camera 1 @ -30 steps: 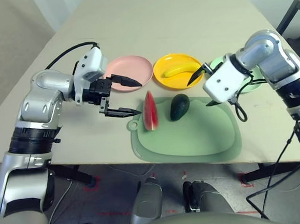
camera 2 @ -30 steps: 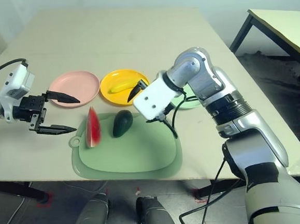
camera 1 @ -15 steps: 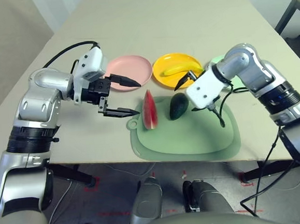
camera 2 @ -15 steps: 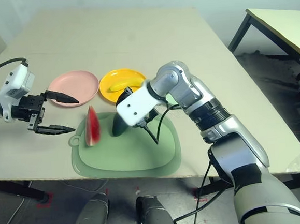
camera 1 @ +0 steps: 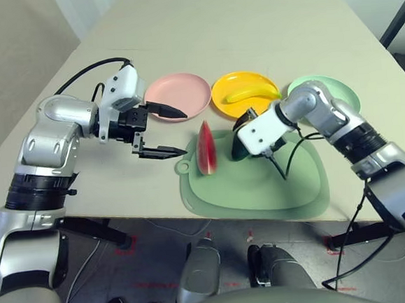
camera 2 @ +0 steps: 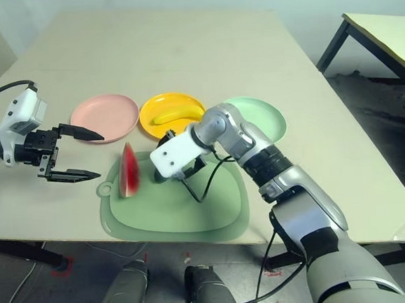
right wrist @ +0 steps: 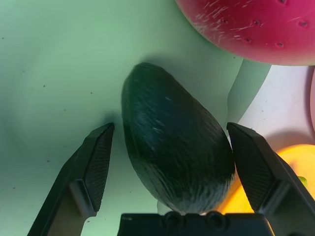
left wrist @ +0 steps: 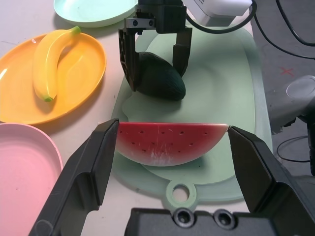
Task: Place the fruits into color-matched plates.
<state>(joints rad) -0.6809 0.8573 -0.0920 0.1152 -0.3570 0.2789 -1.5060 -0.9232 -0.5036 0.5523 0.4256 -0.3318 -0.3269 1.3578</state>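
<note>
The red watermelon wedge [camera 1: 205,148] stands on its rind at the left end of the green mat. Just to its right lies the dark avocado [right wrist: 174,152]. My right gripper [camera 1: 239,136] is lowered over the avocado, open, one finger on each side and neither pressing it. The banana [camera 1: 248,93] lies in the yellow plate [camera 1: 221,101]. The pink plate [camera 1: 181,97] and the mint green plate [camera 1: 339,90] hold nothing. My left gripper [camera 1: 185,133] hovers open left of the watermelon, its fingers pointing at the wedge.
The large green cutting mat [camera 1: 275,188] lies near the table's front edge with a hanging hole at its left corner. A black cable loops from my right wrist over the mat. A second table's leg shows at the far right.
My right arm has swung left from beside the mint green plate and come down over the avocado, still open. The left arm has stayed where it was.
</note>
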